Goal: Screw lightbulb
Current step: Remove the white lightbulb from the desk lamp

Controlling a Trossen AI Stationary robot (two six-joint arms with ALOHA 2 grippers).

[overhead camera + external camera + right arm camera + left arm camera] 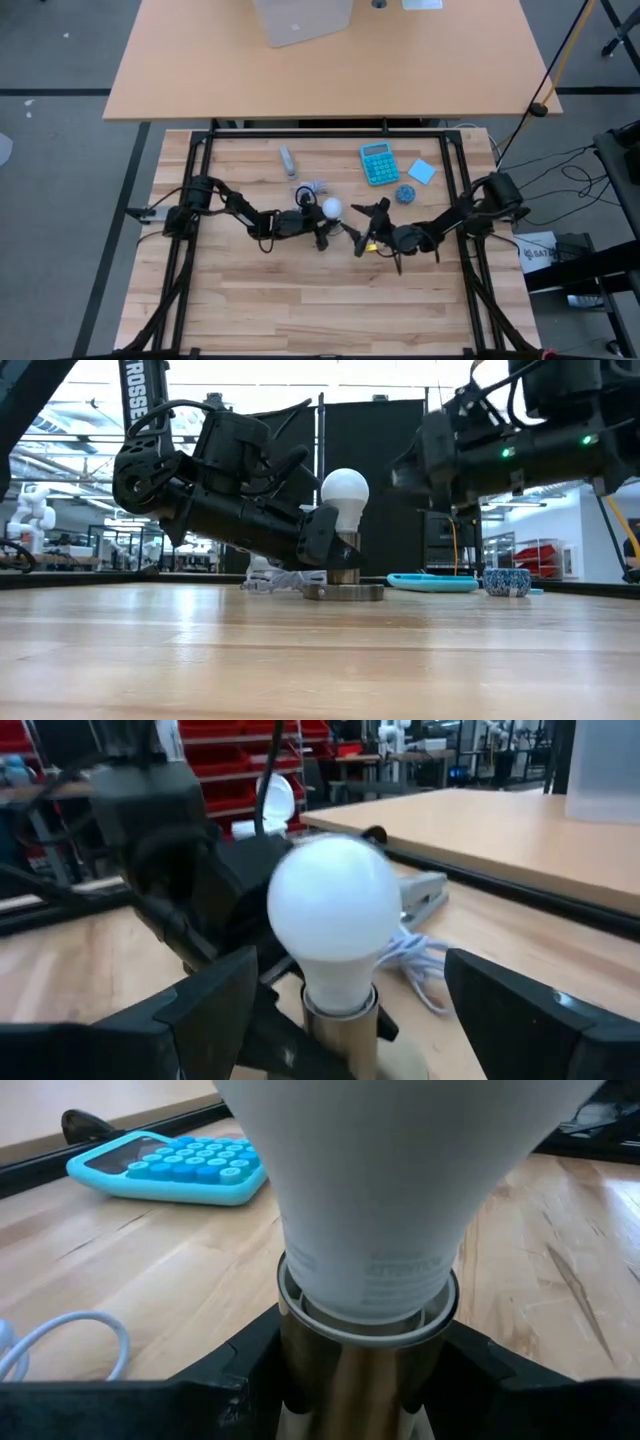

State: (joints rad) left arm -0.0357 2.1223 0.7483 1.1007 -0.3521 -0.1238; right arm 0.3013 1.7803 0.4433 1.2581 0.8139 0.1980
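Your bulb (344, 492) stands upright, head up, with its neck seated in the metal socket (343, 572), which sits on a flat round base (343, 592) on the table (300, 660). In the high view that puts the bulb (331, 208) near the middle of the table, a little toward the far edge.

Your left gripper (322, 540) is clamped on the socket just below the bulb's neck; the left wrist view shows a dark finger (245, 1370) pressed against each side of the metal sleeve (350, 1380).

Your right gripper (372, 212) hangs just beside the bulb on the opposite side, fingers spread wide and holding nothing. In the right wrist view the bulb (333, 915) sits between its two fingers (215, 1000), clear of both.

A white cable (270, 580) lies coiled against the base. A blue calculator (379, 163) lies toward the far right corner, apart from the bulb.
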